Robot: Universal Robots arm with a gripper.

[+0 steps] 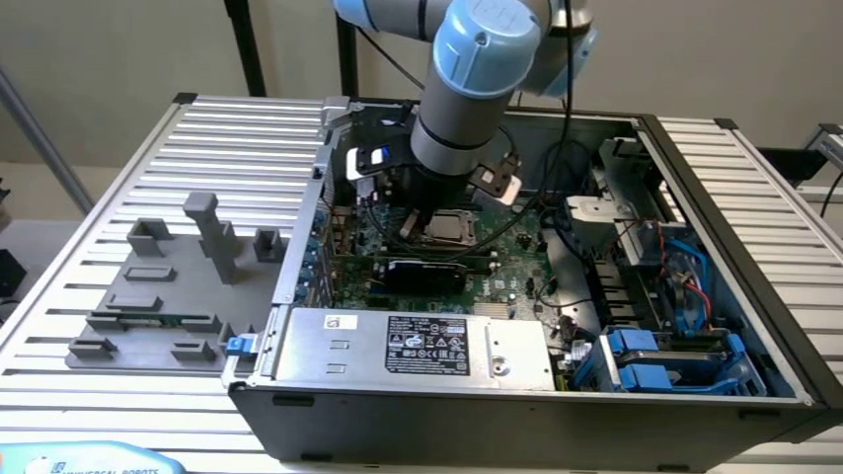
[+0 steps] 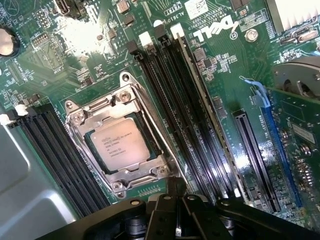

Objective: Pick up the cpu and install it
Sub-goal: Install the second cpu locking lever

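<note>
Silvery cpu point(image 2: 119, 145) sits in its socket point(image 2: 82, 117), beside the shut, empty claw point(image 2: 176, 220).

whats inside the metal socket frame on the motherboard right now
The cpu sits inside the metal socket frame, silvery top up with printed text showing. The contacts under it are covered. The shut gripper hangs above, holding nothing.

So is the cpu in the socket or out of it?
In. The cpu lies flat inside the metal-framed socket on the motherboard, its silvery top facing up.
</note>
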